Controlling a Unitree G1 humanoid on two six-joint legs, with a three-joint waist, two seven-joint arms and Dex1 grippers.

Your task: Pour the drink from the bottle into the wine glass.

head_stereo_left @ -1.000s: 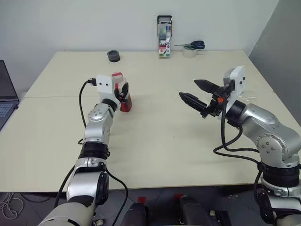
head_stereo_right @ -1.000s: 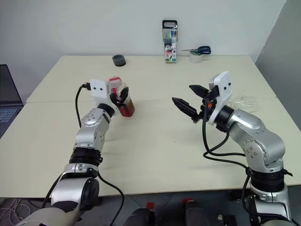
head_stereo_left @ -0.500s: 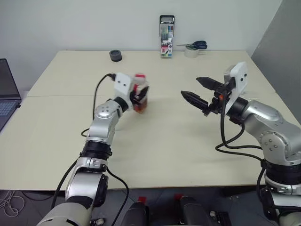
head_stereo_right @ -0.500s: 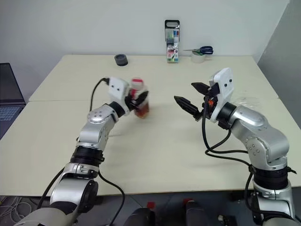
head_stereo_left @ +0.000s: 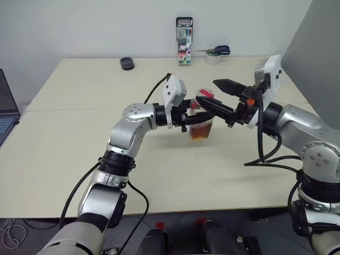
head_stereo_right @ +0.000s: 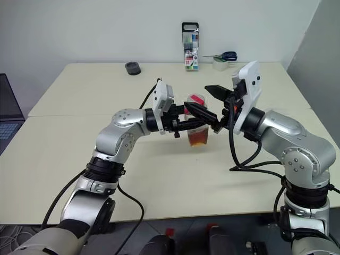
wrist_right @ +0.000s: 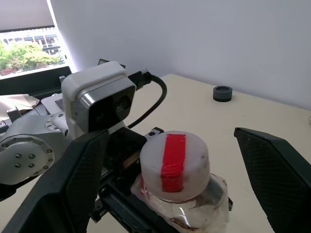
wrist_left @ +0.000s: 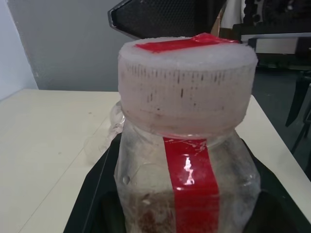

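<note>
Setting: pale table [head_stereo_left: 79, 138] against a white wall; a marker-pen case [head_stereo_left: 184, 49], scissors [head_stereo_left: 219, 50] on a tape roll and a small dark ring [head_stereo_left: 127, 63] lie far beyond both grippers.
Left gripper [head_stereo_left: 192, 118]: clamped narrow round the body of the bottle [head_stereo_left: 202, 122], carrying it upright above the table, level and pointing toward the other arm.
Right gripper [head_stereo_left: 216, 97]: spread wide, one finger either side of the cap [wrist_right: 174, 158], not touching it as far as the right wrist view shows.
Bottle: directly ahead of the right fingers [wrist_right: 82, 174], its red-and-white cap on, red label strip facing the left wrist camera.
Drink [head_stereo_right: 198, 139]: amber, pooled low in the bottle, none poured.
Wine glass: I cannot make it out with confidence near either gripper.
Progress: early. The bottle is picked up and presented for uncapping.
Remaining: closing on the cap, unscrewing it, bringing the bottle over the glass, tipping and pouring.
</note>
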